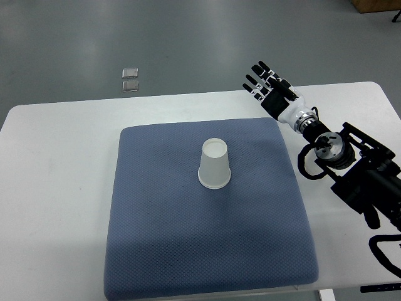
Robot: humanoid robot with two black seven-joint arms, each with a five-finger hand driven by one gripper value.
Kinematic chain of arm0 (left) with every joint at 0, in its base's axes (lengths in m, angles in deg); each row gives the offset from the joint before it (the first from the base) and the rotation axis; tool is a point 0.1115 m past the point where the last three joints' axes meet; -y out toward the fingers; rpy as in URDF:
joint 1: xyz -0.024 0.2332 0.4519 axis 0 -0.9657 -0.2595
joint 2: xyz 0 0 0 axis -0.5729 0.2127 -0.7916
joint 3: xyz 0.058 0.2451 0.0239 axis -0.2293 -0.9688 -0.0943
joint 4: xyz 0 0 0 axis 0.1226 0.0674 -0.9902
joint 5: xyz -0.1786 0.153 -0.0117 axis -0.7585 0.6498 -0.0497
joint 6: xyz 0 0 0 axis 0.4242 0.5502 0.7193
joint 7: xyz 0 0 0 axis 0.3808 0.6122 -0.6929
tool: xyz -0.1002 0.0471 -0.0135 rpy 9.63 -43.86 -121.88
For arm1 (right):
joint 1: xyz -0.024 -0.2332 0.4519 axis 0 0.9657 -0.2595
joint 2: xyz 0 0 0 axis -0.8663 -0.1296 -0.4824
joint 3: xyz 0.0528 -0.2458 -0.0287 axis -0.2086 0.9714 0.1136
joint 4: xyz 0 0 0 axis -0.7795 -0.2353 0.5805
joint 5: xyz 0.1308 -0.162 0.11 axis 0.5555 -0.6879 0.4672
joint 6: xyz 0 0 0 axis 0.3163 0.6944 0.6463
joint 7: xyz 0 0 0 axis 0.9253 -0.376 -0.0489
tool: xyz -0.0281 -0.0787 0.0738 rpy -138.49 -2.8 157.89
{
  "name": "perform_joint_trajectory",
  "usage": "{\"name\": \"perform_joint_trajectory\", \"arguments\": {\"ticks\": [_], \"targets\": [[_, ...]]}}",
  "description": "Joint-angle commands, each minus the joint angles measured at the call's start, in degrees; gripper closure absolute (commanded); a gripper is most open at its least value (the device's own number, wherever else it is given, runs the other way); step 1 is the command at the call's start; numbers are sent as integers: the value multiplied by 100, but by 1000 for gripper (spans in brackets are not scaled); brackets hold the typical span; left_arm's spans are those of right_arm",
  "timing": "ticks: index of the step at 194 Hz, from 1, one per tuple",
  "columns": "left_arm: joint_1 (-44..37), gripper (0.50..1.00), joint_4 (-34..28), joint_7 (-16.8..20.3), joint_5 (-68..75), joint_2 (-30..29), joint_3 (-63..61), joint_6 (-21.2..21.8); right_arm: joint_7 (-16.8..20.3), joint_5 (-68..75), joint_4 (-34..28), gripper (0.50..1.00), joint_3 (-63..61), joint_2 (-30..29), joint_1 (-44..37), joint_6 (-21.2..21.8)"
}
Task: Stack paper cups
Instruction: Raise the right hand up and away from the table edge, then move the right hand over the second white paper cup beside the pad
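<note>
One paper cup stack (214, 164) upside down on the blue mat (207, 251), frame centre.

How many cups are nested cannot be told. The right hand (270, 89), upper right, holds nothing, fingers (257, 69) spread; its arm is cut off at the right edge of the white desk (56, 188).

A white paper cup (215, 165) sits on a dotted blue-grey mat (163, 251) over a white table (56, 188).
</note>
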Motion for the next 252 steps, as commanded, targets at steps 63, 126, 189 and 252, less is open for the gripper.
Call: {"name": "perform_joint_trajectory", "arguments": {"ticks": [63,126,189,252], "targets": [[0,500,0,-8,-7,0,0,1,0,0,0,576,0,9,-9,7],[0,500,44,-8,1,0,18,1,44,-431,-35,576,96,61,-202,139],[17,500,88,-16,10,0,-26,-69,316,-1195,-26,579,2706,966,-1801,341],[61,500,264,-16,54,0,-26,-113,387,-1108,-272,581,7285,1749,-4183,1641]]}}
